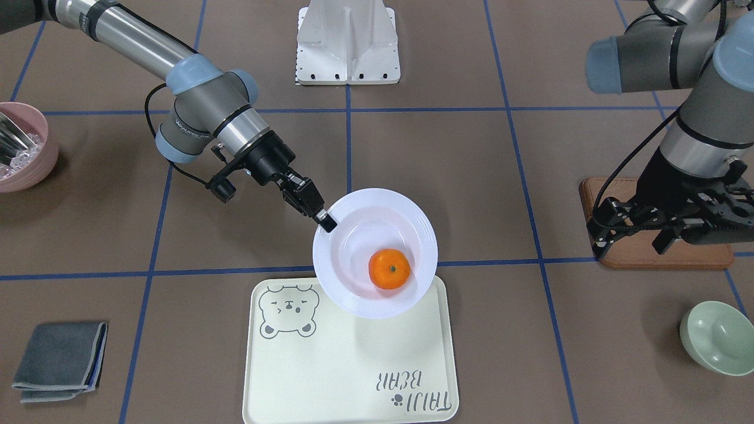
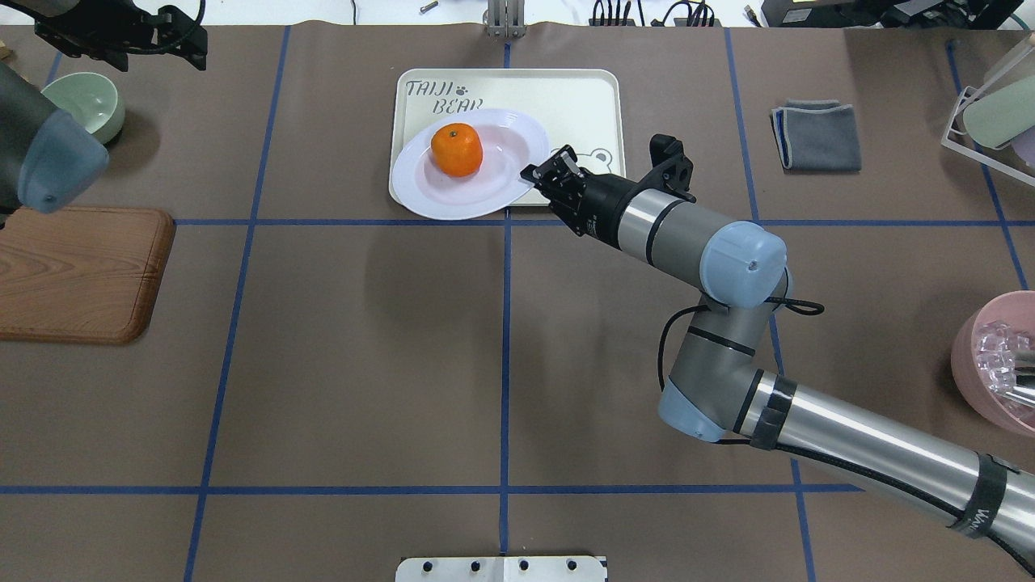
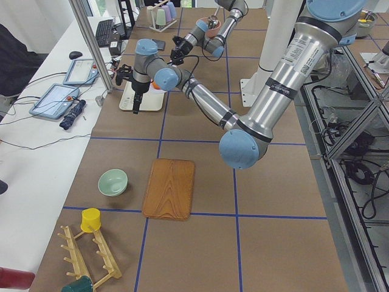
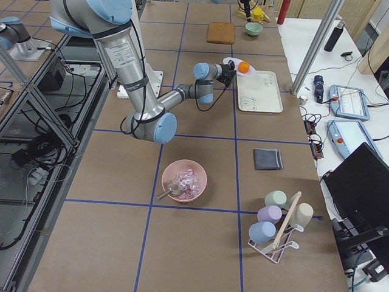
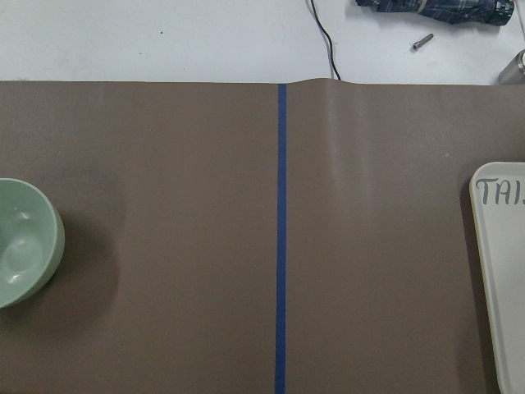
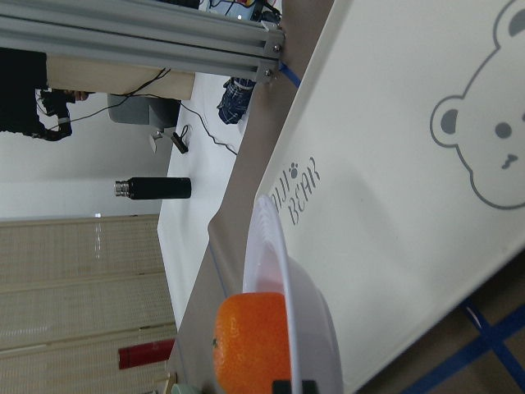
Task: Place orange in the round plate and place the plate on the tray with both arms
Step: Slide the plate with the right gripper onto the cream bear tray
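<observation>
Nearest the robot, the right arm reaches forward across the table, and the right tool (image 1: 325, 222) is clenched on the ridged rim of the round plate (image 1: 377, 197), pinching it at the edge closest to the robot's right. The orange (image 1: 389, 269) lies inside the plate's well, off centre, on the side away from that pinch. The plate hangs over the corner of the tray (image 1: 347, 365) that is nearest the robot and on its left, so part of it is above the tray and part is above the bare table. It looks lifted and slightly tilted. The shadow below it suggests it rests on nothing, though whether its low edge brushes the tray is hard to tell from these views.

The step in hand seems to be setting the loaded plate down. A one-sided pinch lets the far side sag, so the wrist should level the plate first or the orange may roll to the rim. The plate then wants carrying further over the tray, towards the open middle, well clear of the raised border. It should come down slowly until the base sits flat. The tool should let go only then and back out along the rim without dragging it.

Further off, the left tool (image 1: 639, 235) hovers above the bare table, its fingers spread and holding nothing. The pale green bowl (image 1: 718, 337) sits beyond the wooden board.
</observation>
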